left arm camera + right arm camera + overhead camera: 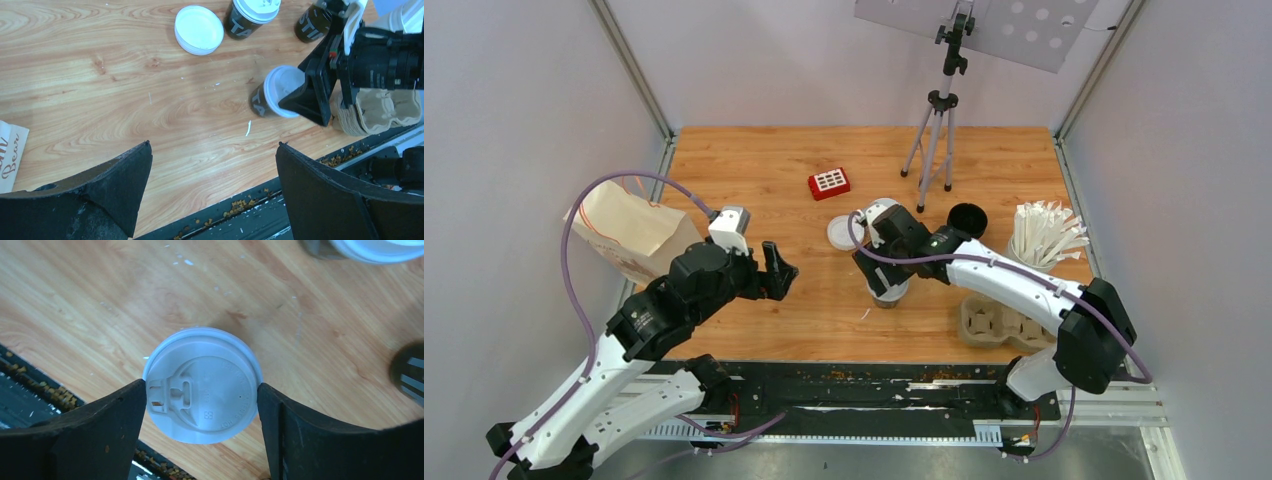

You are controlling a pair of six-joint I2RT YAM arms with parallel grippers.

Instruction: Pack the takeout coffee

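A black coffee cup with a white lid [890,292] stands on the wooden table in front of the right arm. My right gripper [880,278] is over it. In the right wrist view its two fingers touch opposite edges of the lid [202,365], so my right gripper [201,387] is shut on this cup. The left wrist view shows the same cup [260,102] upright on the table. A second lidded cup [880,211] and an open black cup [967,218] stand farther back. My left gripper [782,270] is open and empty above the table [214,150].
A loose white lid [844,232] lies by the second cup. The moulded cardboard tray [999,322] sits near the right arm's base. A white cup of straws [1044,238] stands far right. A paper bag [629,232] lies left. A red box [829,183] and a tripod [934,130] are at the back.
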